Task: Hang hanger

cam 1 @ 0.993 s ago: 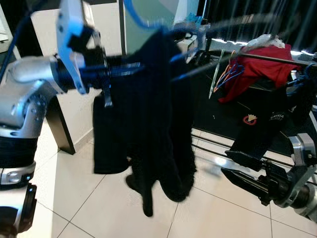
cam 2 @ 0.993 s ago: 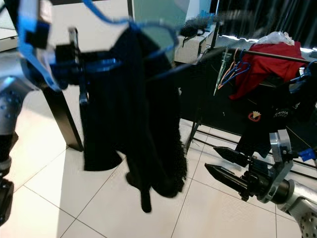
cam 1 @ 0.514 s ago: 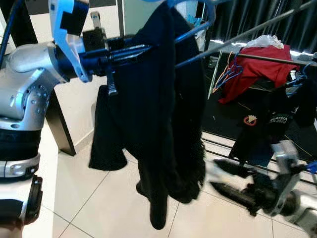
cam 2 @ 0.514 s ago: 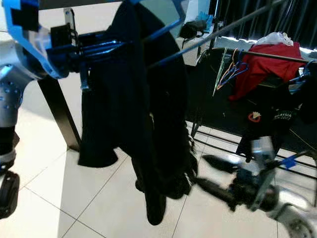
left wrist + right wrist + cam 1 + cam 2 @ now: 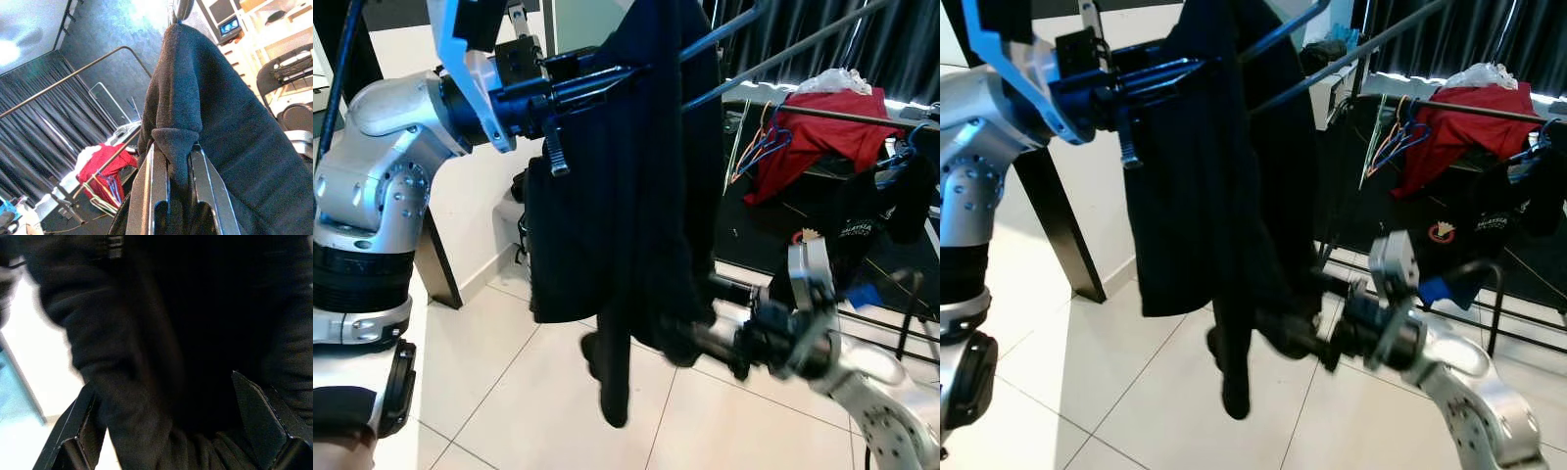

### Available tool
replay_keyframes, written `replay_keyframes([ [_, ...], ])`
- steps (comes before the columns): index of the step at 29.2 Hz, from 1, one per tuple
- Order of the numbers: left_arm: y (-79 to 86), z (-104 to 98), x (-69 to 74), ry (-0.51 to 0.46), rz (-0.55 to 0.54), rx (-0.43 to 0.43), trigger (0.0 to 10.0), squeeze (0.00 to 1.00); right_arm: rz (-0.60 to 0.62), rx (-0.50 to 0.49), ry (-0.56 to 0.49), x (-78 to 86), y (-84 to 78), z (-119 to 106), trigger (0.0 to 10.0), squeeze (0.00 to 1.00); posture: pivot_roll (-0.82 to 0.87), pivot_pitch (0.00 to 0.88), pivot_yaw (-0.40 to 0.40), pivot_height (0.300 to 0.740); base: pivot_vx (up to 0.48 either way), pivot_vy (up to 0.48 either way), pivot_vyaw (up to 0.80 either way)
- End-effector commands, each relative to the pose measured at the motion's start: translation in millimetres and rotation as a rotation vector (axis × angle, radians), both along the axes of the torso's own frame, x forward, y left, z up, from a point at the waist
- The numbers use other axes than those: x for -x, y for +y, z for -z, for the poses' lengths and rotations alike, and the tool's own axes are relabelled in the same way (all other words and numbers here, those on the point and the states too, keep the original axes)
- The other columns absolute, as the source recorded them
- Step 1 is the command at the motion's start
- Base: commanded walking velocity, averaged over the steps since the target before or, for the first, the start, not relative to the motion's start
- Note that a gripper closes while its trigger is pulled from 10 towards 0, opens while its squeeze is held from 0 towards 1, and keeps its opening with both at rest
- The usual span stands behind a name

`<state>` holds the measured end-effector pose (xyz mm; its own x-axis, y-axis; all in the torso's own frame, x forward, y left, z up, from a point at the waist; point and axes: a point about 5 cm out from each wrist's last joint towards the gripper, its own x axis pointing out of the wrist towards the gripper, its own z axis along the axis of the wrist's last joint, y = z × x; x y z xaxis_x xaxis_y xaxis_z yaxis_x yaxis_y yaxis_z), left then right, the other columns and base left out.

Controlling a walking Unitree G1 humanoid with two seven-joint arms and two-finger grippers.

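Left arm raised at upper left, left gripper (image 5: 178, 161) pinched on black garment (image 5: 626, 196). Right arm low at lower right, right gripper (image 5: 171, 431) fingers spread against garment's lower part.

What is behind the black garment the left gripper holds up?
Behind the black garment are metal rack rails, dark curtains, and a rail carrying a red garment and colored hangers. The cloth hides the hanger it hangs on and the right gripper's fingertips.
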<state>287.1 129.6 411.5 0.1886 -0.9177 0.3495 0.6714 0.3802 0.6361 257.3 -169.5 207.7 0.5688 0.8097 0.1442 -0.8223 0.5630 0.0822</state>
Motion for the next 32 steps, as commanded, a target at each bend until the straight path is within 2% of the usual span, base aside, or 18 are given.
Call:
replay_keyframes([
  [1,-3.4,-4,3.4,-0.024,0.003,0.012,1.5,0.0,0.065,-0.037,0.041,-4.7,-6.1,2,10.0,0.0,-0.03,0.0,-0.018,0.74,0.0,0.0,0.0],
  [3,-3.5,-2,3.0,-0.02,-0.004,0.019,1.3,0.0,0.088,-0.096,0.064,-5.6,-7.5,1,10.0,0.0,-0.03,0.0,-0.019,0.74,0.0,0.0,0.0],
  [7,-3.4,-2,2.8,-0.019,-0.007,0.021,1.1,0.0,0.084,-0.105,0.066,-4.9,-7.4,0,10.0,0.0,-0.03,0.0,-0.019,0.74,0.0,0.0,0.0],
  [9,-2.9,-1,2.5,-0.017,-0.015,0.025,0.9,0.0,0.029,-0.06,0.054,1.8,-4.0,2,10.0,0.0,-0.03,0.0,-0.021,0.74,0.0,0.0,0.0],
  [11,-2.9,-1,2.5,-0.017,-0.015,0.025,0.9,0.0,0.029,-0.06,0.054,1.8,-4.0,2,10.0,0.0,-0.03,0.0,-0.021,0.74,0.0,0.0,0.0],
  [12,-2.6,-1,2.3,-0.017,-0.017,0.026,0.8,0.0,-0.02,0.003,0.056,7.4,-1.5,7,10.0,0.0,-0.03,0.0,-0.021,0.74,0.0,0.0,0.0],
  [13,-2.6,-1,2.3,-0.017,-0.017,0.026,0.8,0.0,-0.02,0.003,0.056,7.4,-1.5,7,10.0,0.0,-0.03,0.0,-0.021,0.74,0.0,0.0,0.0],
  [14,-2.1,-1,2.3,-0.017,-0.02,0.027,0.7,0.0,-0.069,0.05,0.059,13.2,0.3,11,0.0,0.0,-0.03,0.0,-0.025,0.74,0.0,0.0,0.0],
  [15,-1.7,-1,2.2,-0.017,-0.021,0.028,0.7,0.0,-0.103,0.083,0.062,17.1,1.2,13,0.0,0.0,-0.03,0.0,-0.025,0.74,0.0,0.0,0.0],
  [17,-1.7,-1,2.2,-0.017,-0.021,0.028,0.7,0.0,-0.103,0.083,0.062,17.1,1.2,13,0.0,0.0,-0.03,0.0,-0.025,0.74,0.0,0.0,0.0],
  [18,-1.0,0,1.5,-0.017,-0.025,0.028,0.5,0.0,-0.153,0.12,0.056,22.9,1.6,13,0.0,0.0,-0.03,0.0,-0.024,0.74,0.0,0.0,0.0],
  [21,-0.7,0,1.1,-0.017,-0.027,0.029,0.5,0.0,-0.165,0.131,0.053,24.4,1.3,13,0.0,0.0,-0.03,0.0,-0.024,0.74,0.0,0.0,0.0],
  [25,0.4,0,-0.3,-0.016,-0.036,0.03,0.0,0.0,-0.151,0.156,0.045,24.0,-2.5,10,0.0,0.0,-0.03,0.0,-0.025,0.74,0.0,0.0,0.0],
  [29,1.4,1,-1.5,-0.016,-0.049,0.027,0.0,0.0,-0.133,0.169,0.035,22.6,-6.9,8,0.0,0.0,-0.03,0.0,-0.024,0.74,0.0,0.0,0.0],
  [31,7.2,4,-7.7,-0.014,-0.102,0.004,0.1,0.0,-0.087,0.201,-0.003,19.6,-20.1,-2,0.0,0.0,-0.03,0.0,-0.024,0.74,0.0,0.0,0.0],
  [32,7.2,4,-7.7,-0.014,-0.102,0.004,0.1,0.0,-0.087,0.201,-0.003,19.6,-20.1,-2,0.0,0.0,-0.03,0.0,-0.024,0.74,0.0,0.0,0.0],
])
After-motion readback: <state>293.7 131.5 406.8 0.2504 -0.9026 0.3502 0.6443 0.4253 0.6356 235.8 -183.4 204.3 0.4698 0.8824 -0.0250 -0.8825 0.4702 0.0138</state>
